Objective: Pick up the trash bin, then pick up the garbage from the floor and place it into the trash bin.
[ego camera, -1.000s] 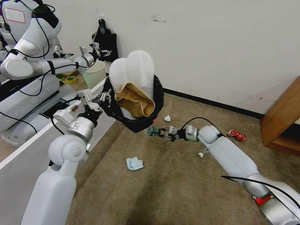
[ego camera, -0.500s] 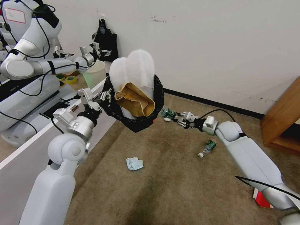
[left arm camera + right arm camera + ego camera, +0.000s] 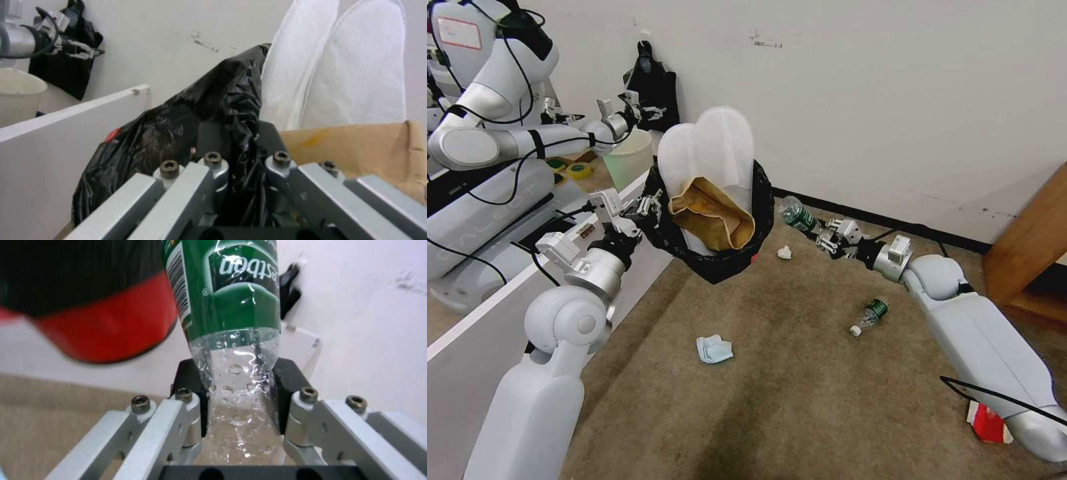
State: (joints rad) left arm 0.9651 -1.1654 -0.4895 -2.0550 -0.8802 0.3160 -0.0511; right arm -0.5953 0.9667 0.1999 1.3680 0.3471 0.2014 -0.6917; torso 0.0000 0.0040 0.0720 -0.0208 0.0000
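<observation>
My left gripper [image 3: 650, 205] is shut on the rim of the trash bin [image 3: 718, 265], holding it tilted above the floor [image 3: 800, 400]. The black liner [image 3: 178, 133] is pinched between the left gripper [image 3: 238, 140] fingers. White slippers [image 3: 707, 150] and a brown paper bag [image 3: 715, 215] stick out of the bin. My right gripper [image 3: 822, 233] is shut on a clear bottle with a green label [image 3: 796, 215], just right of the bin's rim. In the right wrist view the bottle [image 3: 231, 306] sits between the right gripper's [image 3: 238, 391] fingers, beside the bin's red wall [image 3: 111, 330].
On the carpet lie a second bottle [image 3: 870, 317], a pale blue mask [image 3: 714, 349], a white paper wad [image 3: 785, 252] and a red-white carton [image 3: 990, 425]. A white partition [image 3: 474, 333] runs along the left, with another robot [image 3: 487, 133] and a cream bucket [image 3: 627, 158] behind. A wooden shelf [image 3: 1027, 253] stands right.
My right gripper has lifted the bottle off the carpet and carried it up beside the bin's rim. The left arm and bin have barely moved.
</observation>
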